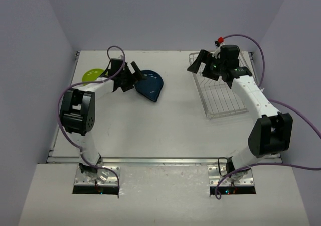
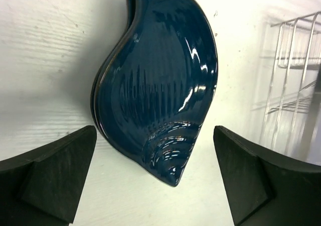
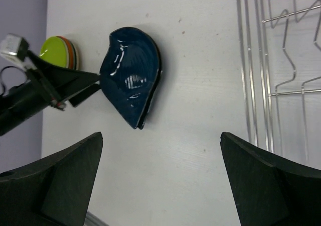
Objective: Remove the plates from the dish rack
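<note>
A dark blue pointed plate (image 1: 150, 84) lies flat on the table at the back, left of centre, with a second dark rim showing under it. My left gripper (image 1: 136, 75) stands open at its left edge, and in the left wrist view the plate (image 2: 160, 75) points its tip between my spread fingers (image 2: 60, 176) without touching them. A lime green plate (image 1: 93, 74) rests further left on an orange-red one (image 3: 74, 61). The dish rack (image 1: 225, 103) is on the right with no plates showing in it. My right gripper (image 1: 199, 64) hangs open over the rack's far left corner, holding nothing.
Grey walls close in the table on the left, back and right. The rack's wire rails (image 3: 261, 85) run along the right of the right wrist view. The table's metal front edge (image 1: 165, 160) lies just ahead of the arm bases.
</note>
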Controlling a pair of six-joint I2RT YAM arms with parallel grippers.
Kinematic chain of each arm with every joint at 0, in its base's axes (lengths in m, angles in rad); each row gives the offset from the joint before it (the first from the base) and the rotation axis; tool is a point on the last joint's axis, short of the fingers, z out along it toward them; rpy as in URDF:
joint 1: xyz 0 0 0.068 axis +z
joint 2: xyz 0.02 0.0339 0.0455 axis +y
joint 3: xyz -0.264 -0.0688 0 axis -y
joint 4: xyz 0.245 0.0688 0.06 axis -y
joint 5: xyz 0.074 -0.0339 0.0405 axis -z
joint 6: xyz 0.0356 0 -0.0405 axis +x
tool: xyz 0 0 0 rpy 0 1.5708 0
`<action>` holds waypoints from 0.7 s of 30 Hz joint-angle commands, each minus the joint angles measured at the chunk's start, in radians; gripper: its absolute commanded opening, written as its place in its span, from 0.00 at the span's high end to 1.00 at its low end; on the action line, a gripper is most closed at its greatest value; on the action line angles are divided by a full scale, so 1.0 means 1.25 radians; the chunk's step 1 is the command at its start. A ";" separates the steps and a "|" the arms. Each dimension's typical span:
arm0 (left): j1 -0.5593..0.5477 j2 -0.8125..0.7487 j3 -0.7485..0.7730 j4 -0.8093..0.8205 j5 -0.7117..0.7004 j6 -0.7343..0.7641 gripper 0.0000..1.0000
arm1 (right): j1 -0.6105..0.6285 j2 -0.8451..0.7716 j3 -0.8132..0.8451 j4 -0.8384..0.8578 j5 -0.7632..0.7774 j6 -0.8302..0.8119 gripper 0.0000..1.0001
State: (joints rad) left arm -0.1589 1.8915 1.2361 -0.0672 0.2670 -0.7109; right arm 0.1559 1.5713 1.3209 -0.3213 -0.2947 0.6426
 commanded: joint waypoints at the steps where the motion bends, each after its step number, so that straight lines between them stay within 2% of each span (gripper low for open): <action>1: -0.047 -0.139 0.054 -0.130 -0.172 0.254 0.00 | -0.004 -0.051 0.019 -0.020 0.100 -0.138 0.01; 5: -0.052 -0.199 0.023 -0.219 -0.206 0.358 0.00 | -0.006 -0.101 -0.043 -0.020 0.198 -0.221 0.01; 9: -0.051 -0.283 -0.020 -0.283 -0.170 0.490 0.00 | -0.008 -0.157 -0.110 -0.017 0.231 -0.297 0.01; 13: -0.041 -0.455 -0.136 -0.260 -0.121 0.560 0.00 | -0.011 -0.235 -0.244 -0.012 0.239 -0.344 0.01; 21: -0.035 -0.646 -0.232 -0.254 -0.180 0.612 0.00 | -0.016 -0.373 -0.432 0.013 0.276 -0.392 0.01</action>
State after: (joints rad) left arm -0.2147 1.1762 0.9698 -0.4191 0.0743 -0.0105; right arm 0.1418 1.1981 0.8348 -0.3572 0.0084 0.2110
